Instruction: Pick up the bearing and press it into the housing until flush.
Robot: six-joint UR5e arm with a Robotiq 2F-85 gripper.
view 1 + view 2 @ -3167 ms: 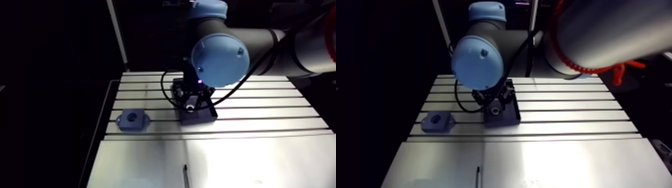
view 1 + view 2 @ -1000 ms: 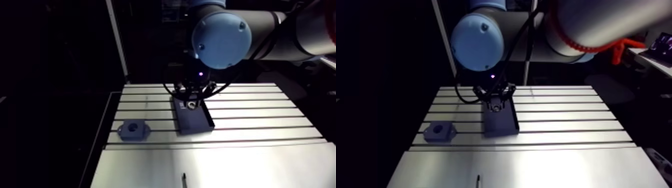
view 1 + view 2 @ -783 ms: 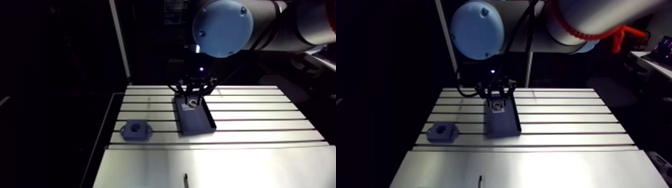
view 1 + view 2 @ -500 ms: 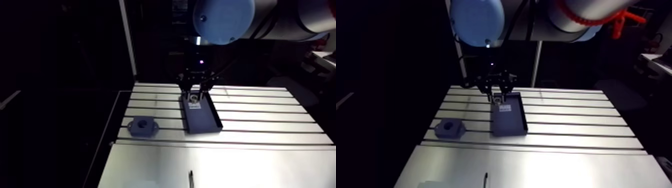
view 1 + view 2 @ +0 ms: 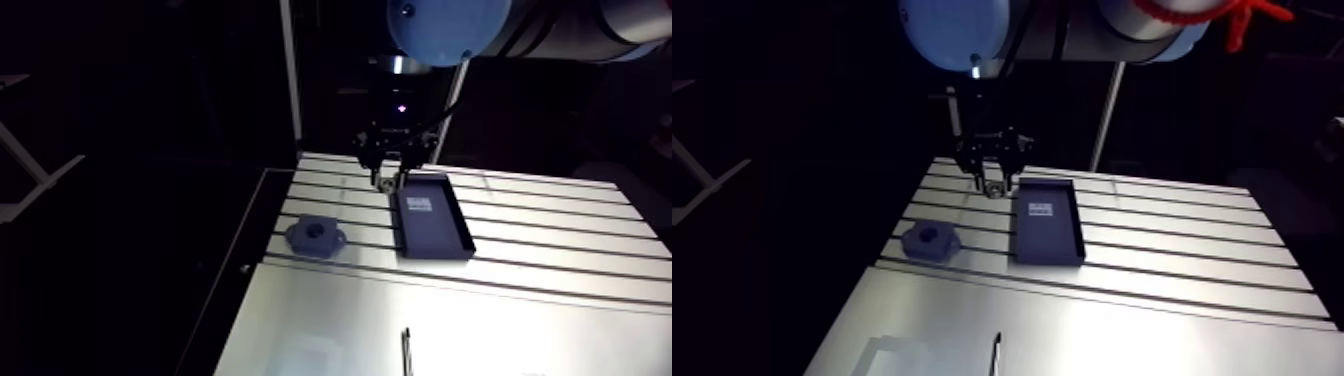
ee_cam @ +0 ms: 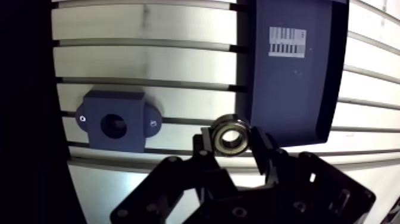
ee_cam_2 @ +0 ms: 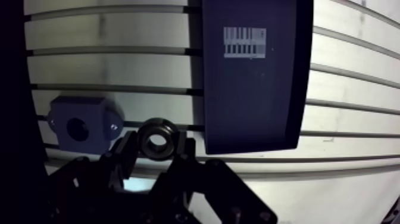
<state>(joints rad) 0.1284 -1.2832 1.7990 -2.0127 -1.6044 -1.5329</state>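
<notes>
Got the bearing [image 6: 230,134] pinched in the gripper [image 6: 232,145], squeezed across its outer ring from both sides and turned bore-on to the wrist view. Hanging over the slotted table [image 6: 149,59], above the strip between the housing [image 6: 114,125] and the dark tray [image 6: 297,89]. Looking at the housing lying flat, round hole up, a small pale dot on each ear, sitting apart from the tray. Just bare slotted aluminium between bearing and housing, so a plain open line across. Worth noting the tray's raised rim just beside the gripper on the other side, plus a barcode label [image 6: 287,42] stuck inside toward its far end. Also spotted in the arm view: a thin dark pen-like stick [image 5: 406,350] lying on the smooth front plate, well apart from everything else. Edge-wise, housing parked close to the table's side edge with only blackness past it, so little margin out that way. Lots of open table beyond the tray on the opposite side, and a wide smooth stretch toward the front too.
</notes>
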